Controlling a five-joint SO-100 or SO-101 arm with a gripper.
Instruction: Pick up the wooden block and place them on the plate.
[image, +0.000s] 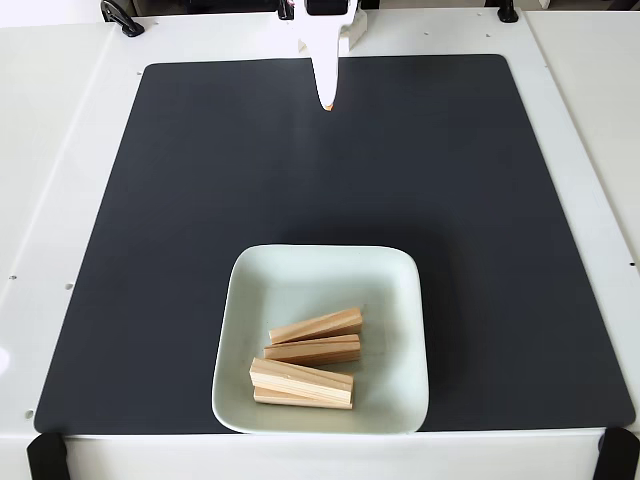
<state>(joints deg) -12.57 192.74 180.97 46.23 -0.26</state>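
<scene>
Fixed view. Claw: top centre, above the far edge of the black mat, fingers drawn together to a narrow tip, holding nothing. Plate: pale mint, square, rounded corners, at the near edge of the mat. Wooden blocks: light pine bars, lying inside the plate, some stacked. Step judged: finished; best kept parked well clear of the plate

Pale pine wooden blocks with straight grain lie in a glossy, smooth mint-white square plate on a matt black mat.
</scene>
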